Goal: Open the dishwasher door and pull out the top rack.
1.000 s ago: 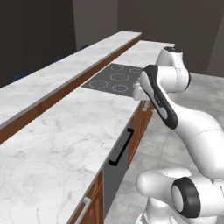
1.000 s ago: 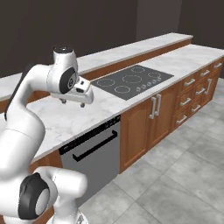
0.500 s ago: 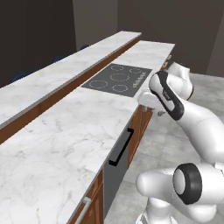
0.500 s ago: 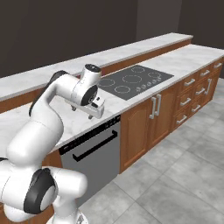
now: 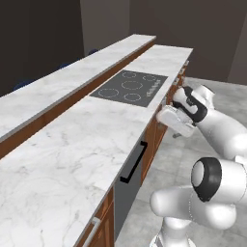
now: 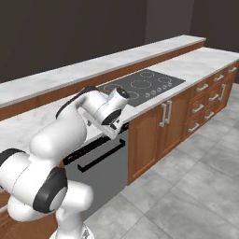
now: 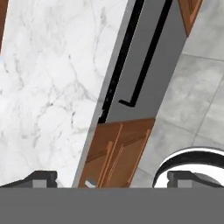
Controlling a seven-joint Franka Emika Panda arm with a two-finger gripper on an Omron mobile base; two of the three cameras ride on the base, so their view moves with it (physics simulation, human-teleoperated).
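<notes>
- I am on the approach, by my judgement: the dishwasher door (image 6: 100,163) is shut flush under the tabletop (image 5: 72,144), and nothing of the top rack can be seen behind it.
- My jaws (image 7: 111,177) stand wide apart and hold nothing; each dark tip sits at its own side of the hand view.
- The door lies below and ahead of my jaws, beyond the tabletop's edge, with a brown cabinet front (image 7: 116,157) directly under them.
- Next I should drop lower, shift along the edge toward the handle (image 7: 146,57), and line the jaws up across that bar before closing.
- The door is a flat dark grey panel; its long black bar handle runs just under the top edge, standing a little off the surface.
</notes>
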